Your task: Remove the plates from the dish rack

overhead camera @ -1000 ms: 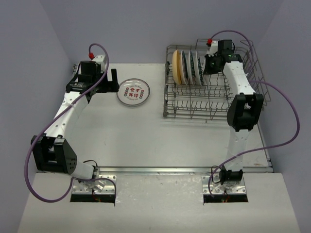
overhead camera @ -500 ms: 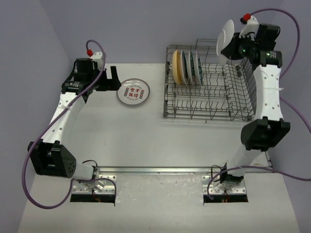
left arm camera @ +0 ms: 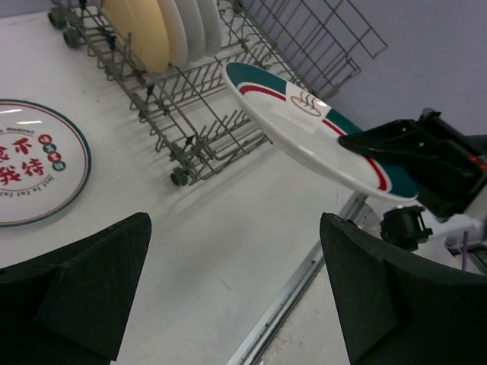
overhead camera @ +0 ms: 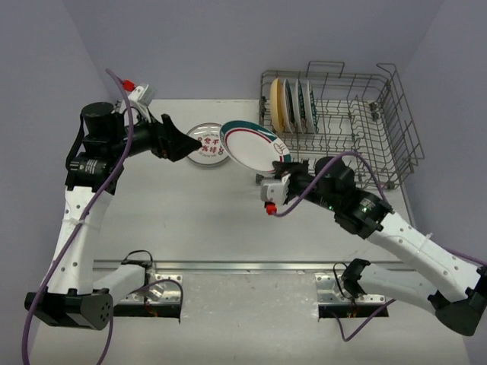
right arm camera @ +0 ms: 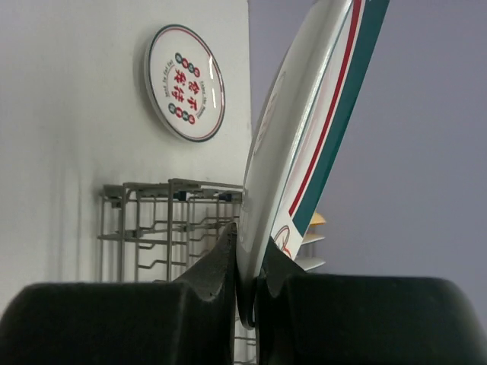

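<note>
My right gripper (overhead camera: 291,173) is shut on the rim of a white plate (overhead camera: 253,144) with teal and red bands, holding it tilted above the table just left of the dish rack (overhead camera: 335,129). In the right wrist view both fingers pinch this plate (right arm camera: 304,137) at its edge, by the gripper (right arm camera: 247,281). A tan-yellow plate (overhead camera: 278,105) and a few white plates (overhead camera: 300,103) stand in the rack's left end. A plate with red characters (overhead camera: 209,144) lies flat on the table. My left gripper (overhead camera: 185,143) hovers open over that plate, facing the held plate (left arm camera: 312,129), nothing between its fingers (left arm camera: 84,296).
The grey wire rack (left arm camera: 205,129) fills the table's back right, and its right part holds no plates. A metal rail (overhead camera: 243,266) runs along the table's near edge. Purple cables loop off both arms. Grey walls close in the back and sides.
The right arm has swung the plate up out of the rack and left, to the rack's front left corner. The left arm rose and turned its gripper toward that plate.
</note>
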Tool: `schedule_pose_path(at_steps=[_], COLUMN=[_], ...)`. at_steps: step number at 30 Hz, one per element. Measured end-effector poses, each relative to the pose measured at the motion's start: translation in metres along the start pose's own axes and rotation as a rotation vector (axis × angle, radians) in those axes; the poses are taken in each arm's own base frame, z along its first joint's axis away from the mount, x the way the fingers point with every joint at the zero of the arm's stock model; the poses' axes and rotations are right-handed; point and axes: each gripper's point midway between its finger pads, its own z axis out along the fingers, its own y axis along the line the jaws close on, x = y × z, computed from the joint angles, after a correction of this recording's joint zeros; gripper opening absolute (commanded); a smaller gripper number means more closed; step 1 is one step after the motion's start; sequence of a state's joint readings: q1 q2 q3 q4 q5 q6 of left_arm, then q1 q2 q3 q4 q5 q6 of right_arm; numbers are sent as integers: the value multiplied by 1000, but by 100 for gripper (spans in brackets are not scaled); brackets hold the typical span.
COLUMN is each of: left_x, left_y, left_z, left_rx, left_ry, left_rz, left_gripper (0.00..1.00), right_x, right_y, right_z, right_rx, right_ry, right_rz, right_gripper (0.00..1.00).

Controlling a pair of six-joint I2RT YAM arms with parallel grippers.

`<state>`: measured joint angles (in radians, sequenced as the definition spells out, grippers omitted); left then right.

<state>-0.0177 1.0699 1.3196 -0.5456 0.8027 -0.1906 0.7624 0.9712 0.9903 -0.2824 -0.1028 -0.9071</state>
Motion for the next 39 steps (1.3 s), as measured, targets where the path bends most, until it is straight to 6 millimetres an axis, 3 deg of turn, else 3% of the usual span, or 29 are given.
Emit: schedule_pose_path(at_steps=[2, 7, 10, 19, 30, 36, 39], left_x=[12, 38, 55, 96, 120, 129, 131], left_y=[-11, -10, 2, 31, 36, 32, 26], left_z=[-3, -2, 2, 5, 3, 3, 2], left_rx=[61, 99, 81, 17, 42, 73, 116], left_ry=[33, 121, 187, 346, 404, 417, 421], left_rz=[-19, -75, -90, -108, -106, -121, -111], left_gripper=[85, 76, 70, 59, 62, 48, 36], right_x=[8, 25, 20, -9, -8, -8, -10], right_y=[28, 98, 116, 85, 101, 101, 102], right_z=[5, 11, 15, 18, 27, 27, 28], right_rx=[-1, -67, -59, 123, 78, 78, 80], right_ry=[18, 12, -16, -28, -28, -25, -32], right_rz=[-186, -590, -762, -943, -999, -1001, -1008], right_gripper=[0, 0, 0, 0, 0, 0, 0])
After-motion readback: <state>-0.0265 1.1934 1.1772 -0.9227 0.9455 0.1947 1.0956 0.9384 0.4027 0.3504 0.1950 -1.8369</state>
